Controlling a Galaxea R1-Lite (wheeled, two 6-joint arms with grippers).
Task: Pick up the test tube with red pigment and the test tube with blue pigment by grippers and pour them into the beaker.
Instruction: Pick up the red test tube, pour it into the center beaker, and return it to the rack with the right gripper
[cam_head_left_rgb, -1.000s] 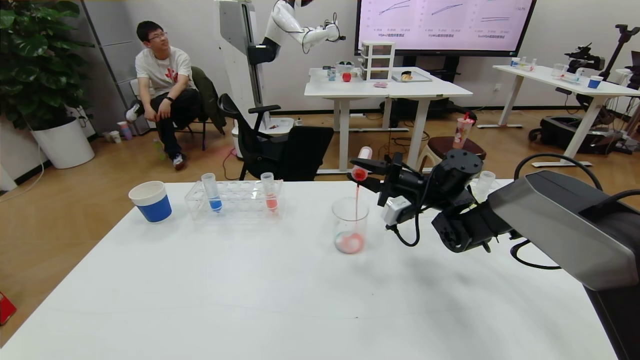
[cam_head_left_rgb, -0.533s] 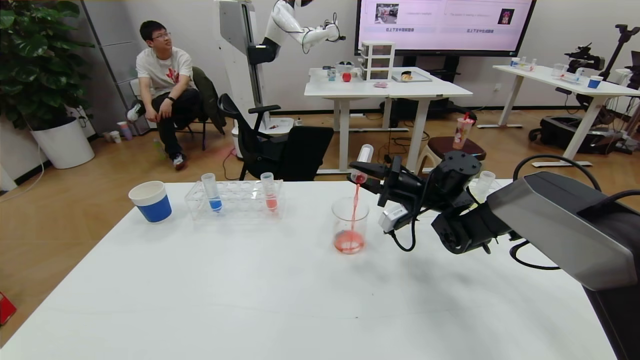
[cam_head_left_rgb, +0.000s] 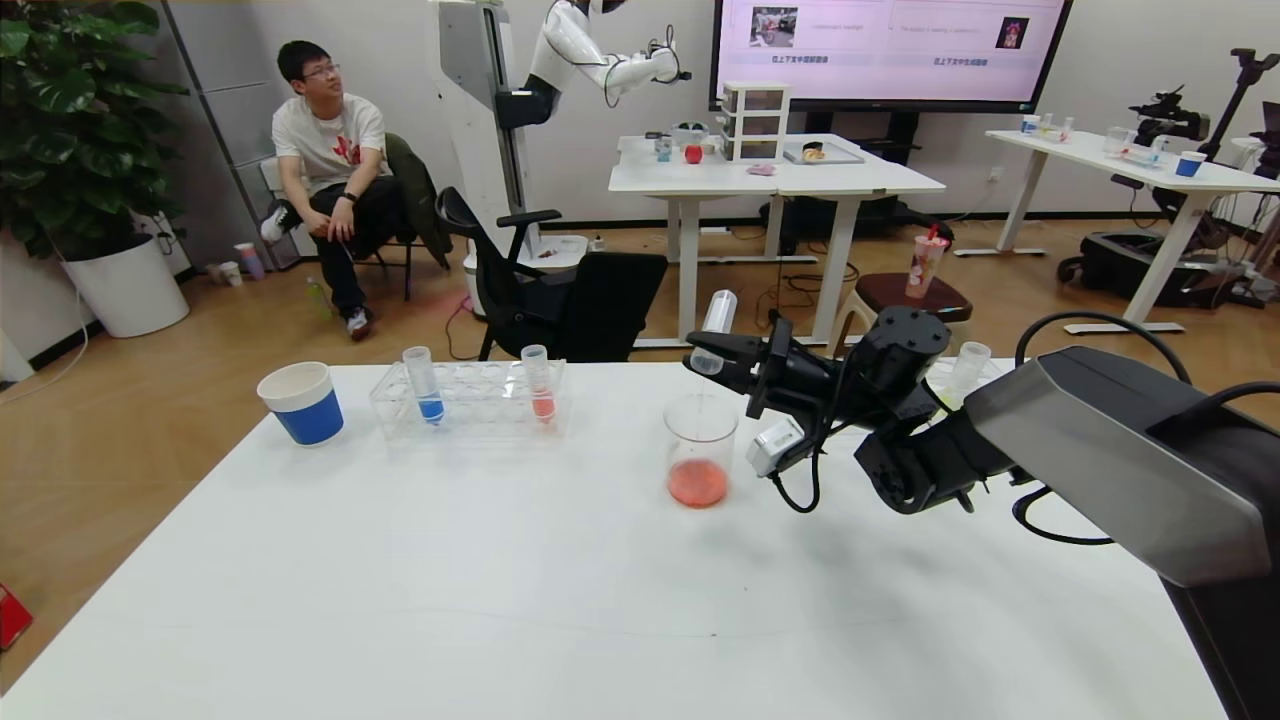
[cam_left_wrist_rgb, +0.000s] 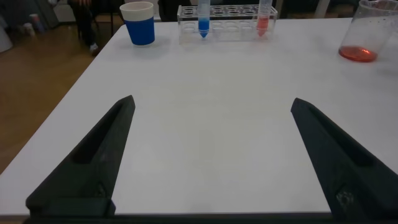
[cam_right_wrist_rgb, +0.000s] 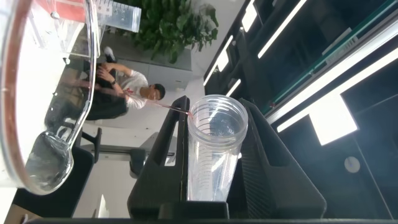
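Note:
My right gripper (cam_head_left_rgb: 716, 363) is shut on the test tube with red pigment (cam_head_left_rgb: 718, 312) and holds it tipped mouth-down over the beaker (cam_head_left_rgb: 700, 425). The tube looks nearly drained, with a thin red trickle at its lip in the right wrist view (cam_right_wrist_rgb: 214, 149). Red liquid lies in the beaker's bottom. The test tube with blue pigment (cam_head_left_rgb: 425, 385) stands in a clear rack (cam_head_left_rgb: 470, 405) at the far left. My left gripper (cam_left_wrist_rgb: 211, 102) is open and empty over bare table near the front edge; it is out of the head view.
A paler pink tube (cam_head_left_rgb: 538, 385) stands in the same rack. A blue paper cup (cam_head_left_rgb: 303, 402) stands left of the rack. A small clear container (cam_head_left_rgb: 968, 365) stands behind my right arm. A chair and a seated person are beyond the table's far edge.
My right gripper has tipped the tube steeper and shifted slightly left. The red stream has thinned to a trickle, the tube has drained, and red liquid has gathered in the beaker.

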